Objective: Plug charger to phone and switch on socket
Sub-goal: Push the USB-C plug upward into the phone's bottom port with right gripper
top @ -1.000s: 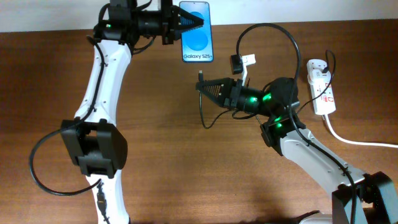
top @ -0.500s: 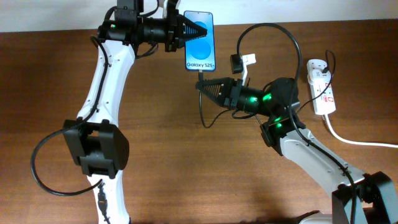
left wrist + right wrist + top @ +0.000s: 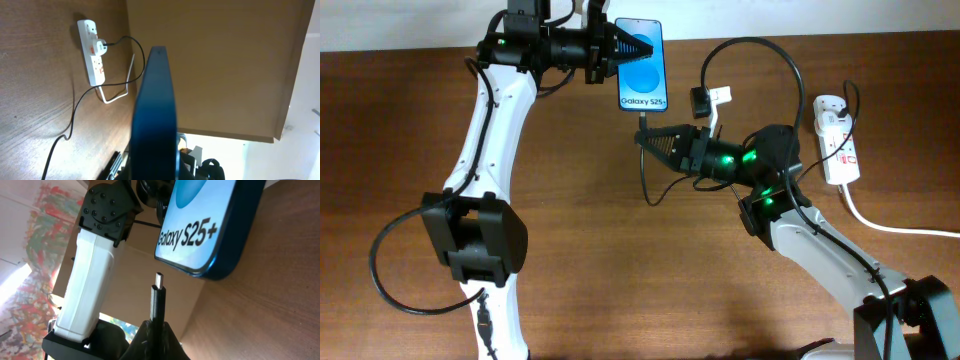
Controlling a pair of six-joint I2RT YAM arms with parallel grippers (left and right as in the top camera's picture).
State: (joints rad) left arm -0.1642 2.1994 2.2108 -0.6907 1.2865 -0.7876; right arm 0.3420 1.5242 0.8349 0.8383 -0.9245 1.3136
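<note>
My left gripper (image 3: 638,48) is shut on the phone (image 3: 642,66), a blue-screened smartphone reading "Galaxy S25+", held at the far middle of the table. In the left wrist view the phone (image 3: 154,120) shows edge-on. My right gripper (image 3: 648,138) is shut on the charger's plug tip (image 3: 158,297), which points at the phone's bottom edge (image 3: 220,225) with a small gap. The thin black charger cable (image 3: 645,175) loops under the right gripper and arcs to the white plug in the white socket strip (image 3: 837,138), also seen in the left wrist view (image 3: 92,50).
The socket's thick white cord (image 3: 895,228) runs off to the right edge. A small black block with a white tag (image 3: 705,100) sits beside the right arm. The wooden table (image 3: 600,250) ends at a pale wall along the far edge.
The left gripper moved the phone right and slightly nearer, closer to the plug tip, during the first half second. Since then nothing has visibly moved. The right gripper stayed put.
</note>
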